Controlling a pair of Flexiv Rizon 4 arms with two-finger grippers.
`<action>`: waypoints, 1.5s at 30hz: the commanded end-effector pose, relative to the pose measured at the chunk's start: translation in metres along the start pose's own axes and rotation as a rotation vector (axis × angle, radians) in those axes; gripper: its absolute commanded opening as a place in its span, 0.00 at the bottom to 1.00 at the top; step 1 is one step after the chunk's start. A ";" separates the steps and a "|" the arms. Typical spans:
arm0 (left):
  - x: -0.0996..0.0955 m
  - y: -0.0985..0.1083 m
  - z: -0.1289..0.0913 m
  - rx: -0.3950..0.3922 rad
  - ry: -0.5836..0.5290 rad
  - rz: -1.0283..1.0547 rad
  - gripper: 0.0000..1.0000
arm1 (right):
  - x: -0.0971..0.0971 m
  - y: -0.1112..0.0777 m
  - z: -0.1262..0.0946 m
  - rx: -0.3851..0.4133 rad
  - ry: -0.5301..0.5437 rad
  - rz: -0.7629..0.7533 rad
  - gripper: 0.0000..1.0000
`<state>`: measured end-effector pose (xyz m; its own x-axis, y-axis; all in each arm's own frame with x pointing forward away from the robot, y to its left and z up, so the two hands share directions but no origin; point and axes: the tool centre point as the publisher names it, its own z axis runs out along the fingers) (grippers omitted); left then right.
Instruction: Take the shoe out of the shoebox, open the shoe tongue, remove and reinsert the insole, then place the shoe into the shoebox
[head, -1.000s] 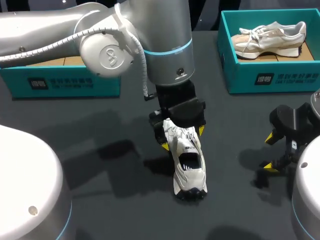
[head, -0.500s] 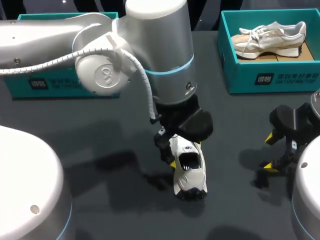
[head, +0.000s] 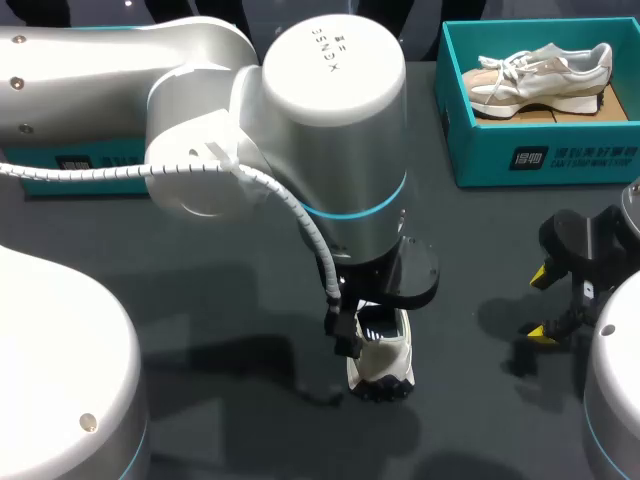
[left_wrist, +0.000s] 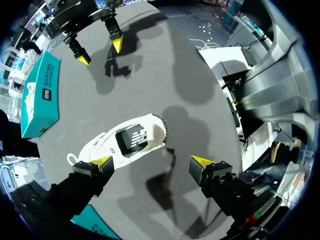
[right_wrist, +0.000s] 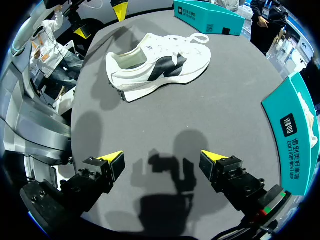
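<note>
Near-centre: white low sneaker with black side panel (head: 385, 360) upright on its sole on dark grey worktop (head: 470, 230), outside any box. Left pincer (left_wrist: 152, 161) spread above it, one yellow tip over its side. Right pincer (head: 540, 304) spread, holding nothing, well to the right. Far right: teal cardboard shoebox (head: 540, 155) holding a beige sneaker (head: 540, 75).

- The left arm (head: 200, 120) is stretching in above the shoe (head: 385, 360), its wrist pointing straight down over the shoe's heel end.
- The left gripper (left_wrist: 152, 161) is hanging wide open, one yellow tip just beside the shoe's side, the other apart from it.
- The right gripper (head: 537, 304) is standing open, well apart from the shoe, on its right.
</note>
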<state>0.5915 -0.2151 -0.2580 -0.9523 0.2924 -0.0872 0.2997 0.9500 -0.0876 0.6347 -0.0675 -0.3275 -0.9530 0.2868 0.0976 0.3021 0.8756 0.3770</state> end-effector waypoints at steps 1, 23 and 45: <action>0.007 -0.018 0.021 -0.066 0.009 -0.094 1.00 | 0.002 -0.001 -0.001 0.001 -0.003 0.000 1.00; 0.006 -0.033 0.074 -0.065 0.008 -0.267 1.00 | 0.002 -0.001 -0.001 0.001 -0.003 0.000 1.00; 0.016 -0.028 0.115 -0.053 -0.005 -0.317 0.94 | 0.002 -0.001 -0.001 0.001 -0.003 0.000 1.00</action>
<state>0.5747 -0.2485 -0.3653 -0.9976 -0.0177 -0.0672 -0.0138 0.9982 -0.0577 0.6347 -0.0675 -0.3275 -0.9530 0.2868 0.0976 0.3021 0.8756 0.3770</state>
